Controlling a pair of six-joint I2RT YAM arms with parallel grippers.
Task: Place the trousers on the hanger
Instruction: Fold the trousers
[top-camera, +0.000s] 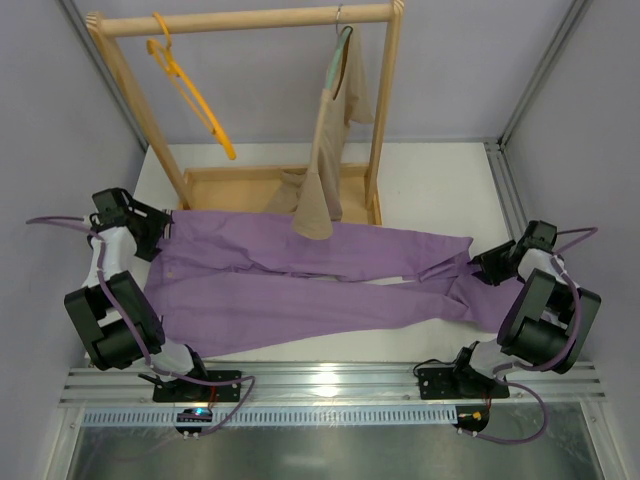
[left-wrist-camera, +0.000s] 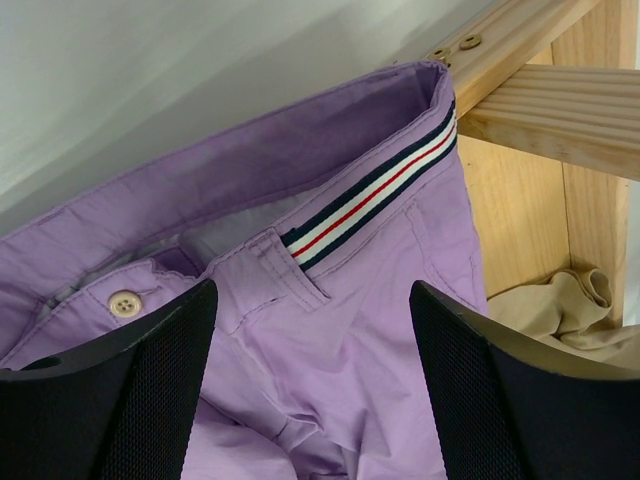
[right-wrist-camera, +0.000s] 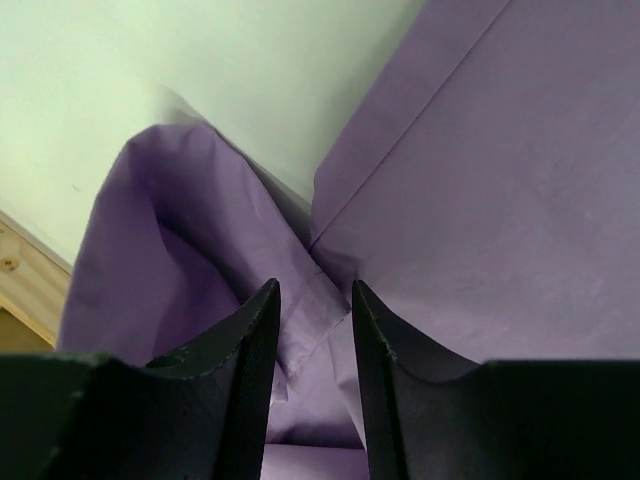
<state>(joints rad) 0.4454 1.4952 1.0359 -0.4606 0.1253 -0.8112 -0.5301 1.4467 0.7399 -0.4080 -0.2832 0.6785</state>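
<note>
- The left gripper (left-wrist-camera: 312, 298) is down by the left foot of the rack (top-camera: 245, 19), jaws spread wide, right over the striped waistband (left-wrist-camera: 372, 198). It's not gripping anything.
- The hanger (top-camera: 190, 95) hangs by its hook near the left end of the rack's top rail.
- The trousers (top-camera: 300, 285) lie flat on the table (top-camera: 430, 180) just in front of the rack's base, waistband by its left foot, legs running out past its right foot.
- A beige garment (top-camera: 325, 165) hangs on a green hanger (top-camera: 340, 55) near the rail's right end, its bottom tip lying on the trousers.
- The right gripper (right-wrist-camera: 315, 300) is out past the rack's right foot, at the leg ends. There's only a narrow gap between its fingers, with a bunched fold of purple fabric right there. Honestly can't tell if it's actually pinching.
</note>
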